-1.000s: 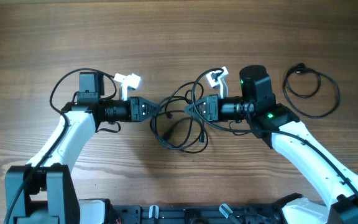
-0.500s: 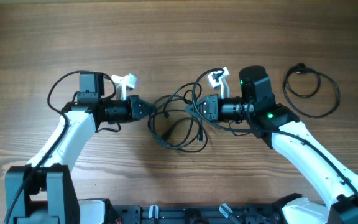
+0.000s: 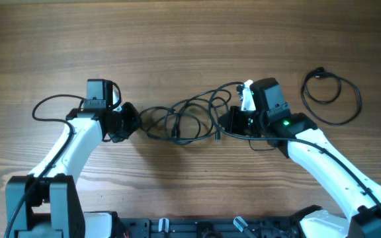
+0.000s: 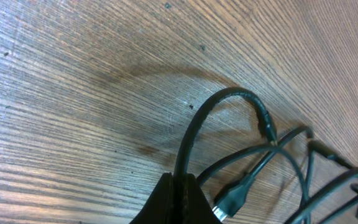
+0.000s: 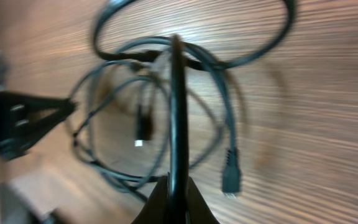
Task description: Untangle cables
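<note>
The cables (image 3: 179,125), thin glossy black cords in loose knotted loops, lie mid-tabletop (image 3: 190,39) on brown wood grain, left jaws clamped on their left end, right jaws clamped on their right, a separate round coil (image 3: 320,72) farther right.

Cables (image 3: 184,119) pulled out wider.
The left hand (image 3: 132,121) has drawn back leftward and the right hand (image 3: 225,121) rightward, so the bunched loops between them now spread into a longer, flatter span.
</note>
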